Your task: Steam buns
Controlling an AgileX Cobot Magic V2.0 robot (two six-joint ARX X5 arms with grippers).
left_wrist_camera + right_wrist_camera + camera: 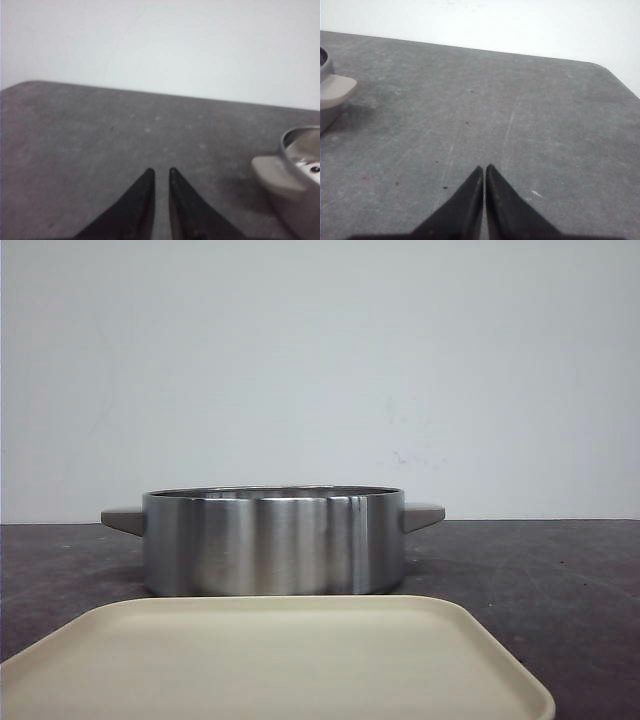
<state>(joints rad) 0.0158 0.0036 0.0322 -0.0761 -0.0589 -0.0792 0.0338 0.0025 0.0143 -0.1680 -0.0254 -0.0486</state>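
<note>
A brushed steel pot [273, 542] with grey side handles stands mid-table in the front view. Its rim and one handle [274, 174] show in the left wrist view. Inside that rim I see a glossy white patch with a black oval spot [314, 169], which looks like part of a bun; the other buns are hidden. My left gripper [159, 172] hovers over bare table beside the pot, its fingers almost together with a thin gap and nothing held. My right gripper [484, 169] is shut and empty over the table on the pot's other side, near the other handle [335, 90].
A cream rectangular tray [270, 660] lies empty in front of the pot, at the near table edge. The dark grey tabletop [520, 100] runs back to a white wall. The table's rounded far corners show in both wrist views.
</note>
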